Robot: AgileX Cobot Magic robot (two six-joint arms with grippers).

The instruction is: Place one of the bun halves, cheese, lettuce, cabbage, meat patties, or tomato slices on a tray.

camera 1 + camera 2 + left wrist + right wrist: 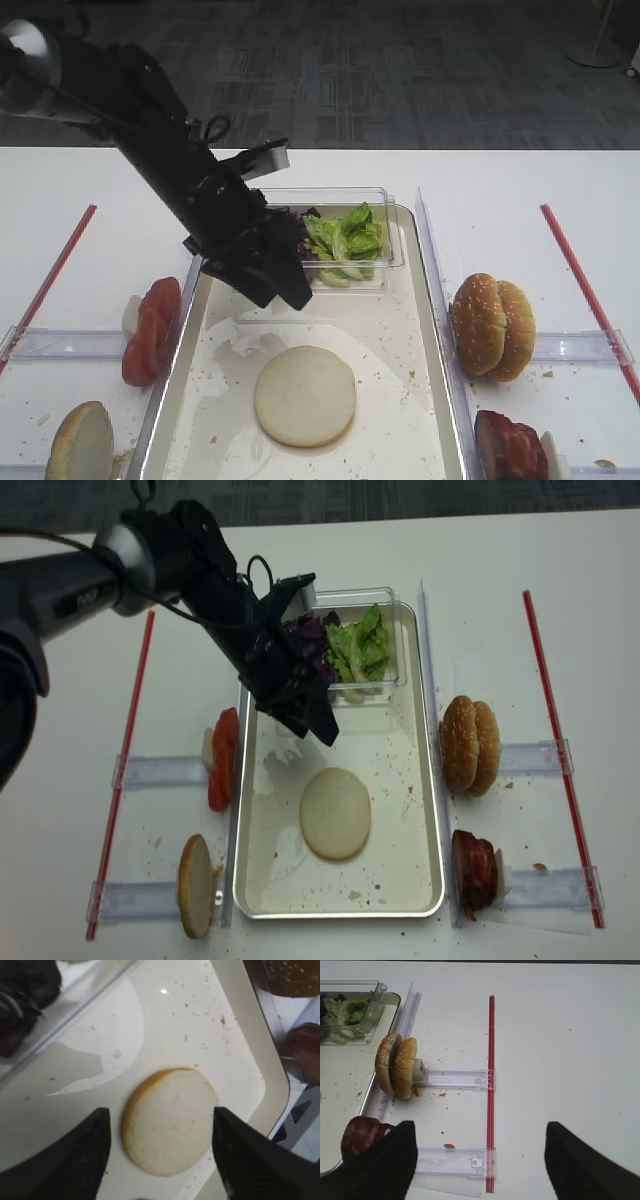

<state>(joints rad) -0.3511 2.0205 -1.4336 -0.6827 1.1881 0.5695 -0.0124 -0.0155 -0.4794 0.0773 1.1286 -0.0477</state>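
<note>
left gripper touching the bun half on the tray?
Apart. In the left wrist view the left gripper has its fingers spread open either side of the bun half, with bare tray showing between.

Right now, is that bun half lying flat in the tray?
Yes. The bun half lies flat, cut face up, on the tray, nothing touching it.

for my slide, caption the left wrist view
Open left gripper hovering over a bun half lying flat on the crumb-speckled tray.
</note>
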